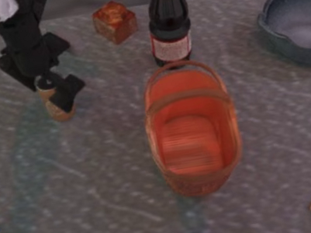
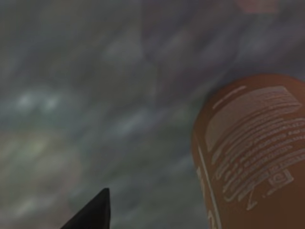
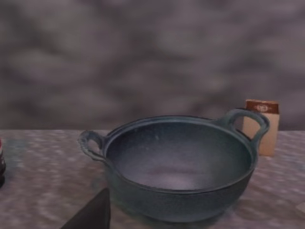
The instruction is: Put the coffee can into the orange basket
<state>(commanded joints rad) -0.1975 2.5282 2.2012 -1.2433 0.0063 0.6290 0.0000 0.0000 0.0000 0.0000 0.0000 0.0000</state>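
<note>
While the left tool (image 1: 57, 92) is sitting open at the coffee can (image 1: 54, 103) at the desk's far left, the orange basket (image 1: 193, 131) is lying well off to the can's right, toward desk centre and a bit nearer the front. Can is standing roughly upright, long axis vertical; basket's long axis is running front-to-back, w/ the handle arching across. Left arm is clearly nearer. Right arm is parked by the blue-grey bowl (image 3: 178, 164), can't tell its fingers. Next move, I'd judge: closing on the can, then lifting and carrying right.
</note>
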